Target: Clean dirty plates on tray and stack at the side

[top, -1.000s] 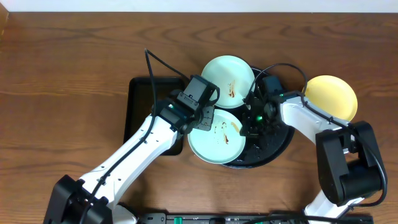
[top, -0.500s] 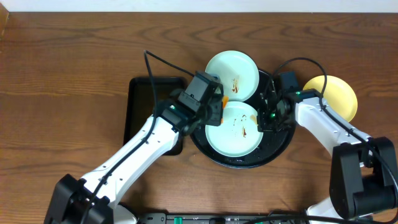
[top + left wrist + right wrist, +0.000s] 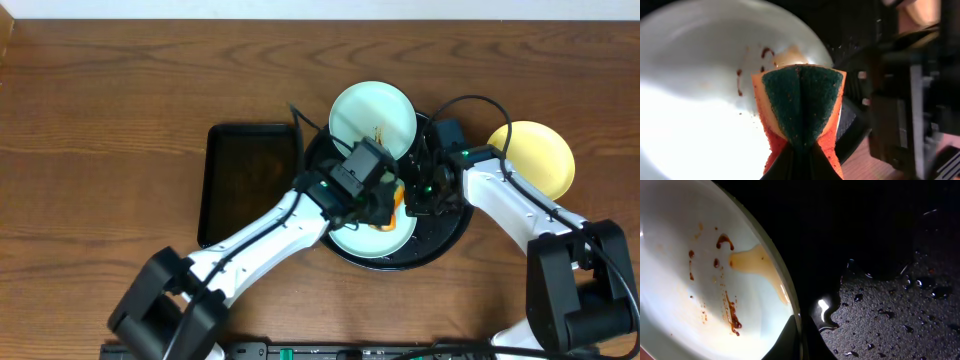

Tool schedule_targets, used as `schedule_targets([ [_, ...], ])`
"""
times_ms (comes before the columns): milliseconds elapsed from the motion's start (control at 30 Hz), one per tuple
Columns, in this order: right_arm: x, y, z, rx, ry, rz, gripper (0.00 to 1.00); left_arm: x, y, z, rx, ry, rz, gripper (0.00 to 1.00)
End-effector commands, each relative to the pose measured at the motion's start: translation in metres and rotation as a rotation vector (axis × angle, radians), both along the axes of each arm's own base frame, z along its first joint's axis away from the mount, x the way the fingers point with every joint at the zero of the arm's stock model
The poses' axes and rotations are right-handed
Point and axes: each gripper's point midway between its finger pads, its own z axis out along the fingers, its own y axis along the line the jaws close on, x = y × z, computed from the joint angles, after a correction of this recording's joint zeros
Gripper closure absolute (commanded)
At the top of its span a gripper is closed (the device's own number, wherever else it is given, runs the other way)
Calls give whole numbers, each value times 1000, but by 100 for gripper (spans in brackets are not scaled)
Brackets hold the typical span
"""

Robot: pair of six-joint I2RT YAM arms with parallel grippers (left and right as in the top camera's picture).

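A pale mint-blue plate (image 3: 365, 243) with brown sauce smears lies in the round black tray (image 3: 447, 225). My left gripper (image 3: 383, 205) is shut on an orange sponge with a green scrub face (image 3: 802, 100) and holds it above this plate (image 3: 700, 100) near the smears. My right gripper (image 3: 420, 195) is shut on the plate's right rim (image 3: 792, 305); the smears show in the right wrist view (image 3: 730, 315). A second mint-blue plate (image 3: 372, 120) with a smear rests on the tray's far rim. The pale yellow plate (image 3: 535, 155) lies on the table to the right.
A rectangular black tray (image 3: 250, 180) lies left of the round tray. The round tray's floor is wet with droplets (image 3: 890, 305). Brown wooden table (image 3: 100, 120) all around.
The right gripper pulled the smeared plate rightward, fully into the round tray. The left gripper with the sponge moved right and now sits over that plate.
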Motion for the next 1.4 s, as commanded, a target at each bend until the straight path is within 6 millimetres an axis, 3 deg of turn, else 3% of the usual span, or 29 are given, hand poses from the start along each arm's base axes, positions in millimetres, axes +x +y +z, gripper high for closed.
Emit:
schedule_targets([
  [0,2,-1,4,-19,-13,-20,99,-5,1,-17,10,81,72,92],
  [633,-4,-5,3,-35,13,-37,99,2,-22,-48,-51,150,101,92],
  [900,-9,-6,2,-43,36,-37,99,3,-21,-79,-10,179,104,92],
  [1200,-19,-11,1,-67,75,-37,99,38,14,-88,135,28,233,92],
  [1367,-20,-12,1,-69,80,-37,99,47,23,-88,142,18,238,92],
])
